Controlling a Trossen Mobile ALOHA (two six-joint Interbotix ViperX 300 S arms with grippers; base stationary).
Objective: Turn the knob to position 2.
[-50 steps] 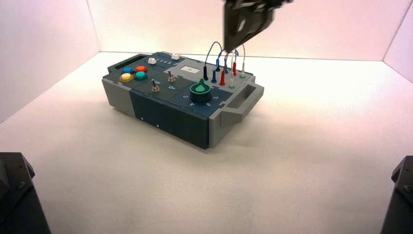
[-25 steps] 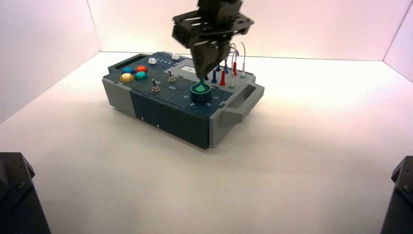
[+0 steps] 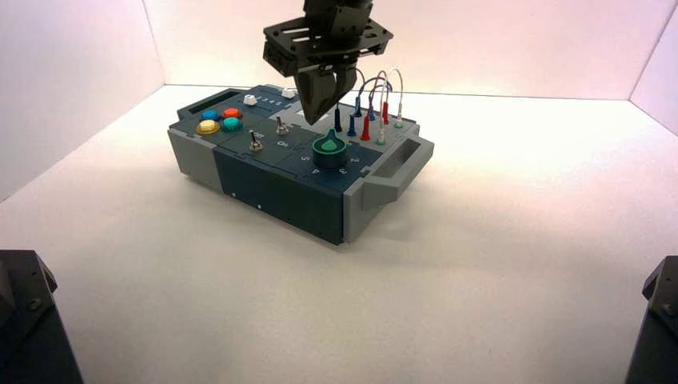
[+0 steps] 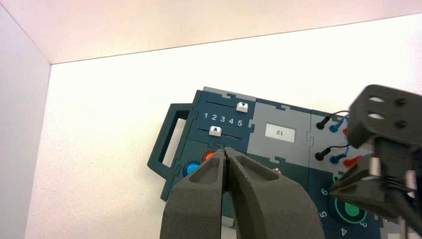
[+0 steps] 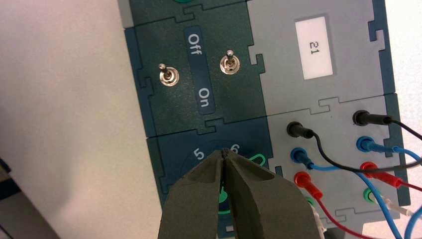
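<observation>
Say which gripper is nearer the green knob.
Right. The right gripper is just above the green knob, not visibly touching; the left gripper is farther off, out of the high view.

The right arm's jaws (image 3: 325,94), seen from above, are dark grey to black, with broad blades narrowing to blunt points. Behind them runs a wide black bracket (image 3: 328,44) with angular ends, long slots and small round holes, topped by a black wrist section (image 3: 340,12). The left wrist view shows a block-like dark housing (image 4: 385,112) with rounded corners, pale oval openings and a thick black cable (image 4: 405,209) beside it. The left arm's jaws (image 4: 239,194) are matte dark grey, smooth-faced and wedge-shaped. Black angular arm parts (image 3: 36,320) at the high view's lower left carry a round screw (image 3: 34,304).
</observation>
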